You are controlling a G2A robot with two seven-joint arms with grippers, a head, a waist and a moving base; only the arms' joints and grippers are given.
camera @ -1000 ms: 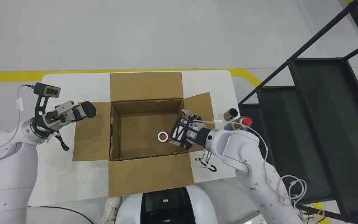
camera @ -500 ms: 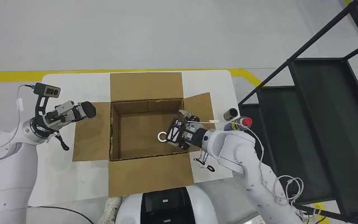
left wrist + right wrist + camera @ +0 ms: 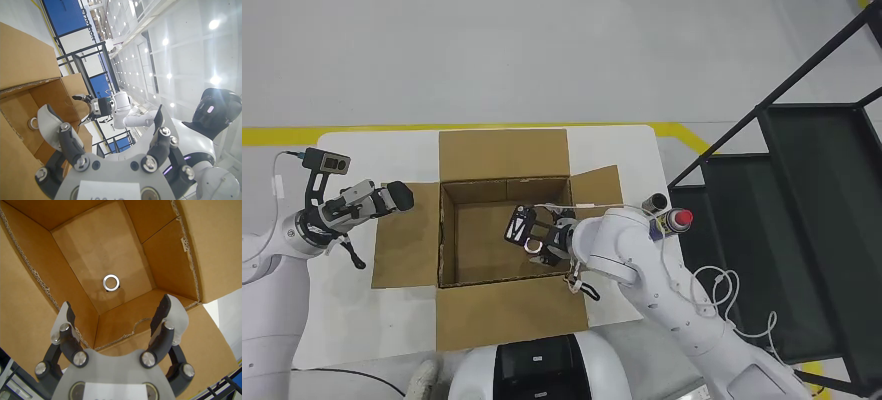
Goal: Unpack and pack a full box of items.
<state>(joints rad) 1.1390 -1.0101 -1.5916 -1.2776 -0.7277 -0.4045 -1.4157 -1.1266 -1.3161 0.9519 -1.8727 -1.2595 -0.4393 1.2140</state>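
Over the box (image 3: 504, 155) on the desk (image 3: 342, 320), the right jaws have moved inward from the 3 o'clock wall and now hang spread and empty above the ring (image 3: 111, 283). It lies flat on the box floor, about 4 o'clock of centre, hole up; being round, it has no long axis. At 9 o'clock the left jaws stay spread and empty.

Light is bright and even from overhead. Ceiling lamps (image 3: 214, 24) flare in the left wrist view; soft shadows lie inside the box (image 3: 94, 247).

Grey floor (image 3: 542, 60), yellow line (image 3: 272, 135), black stairs (image 3: 817, 170)
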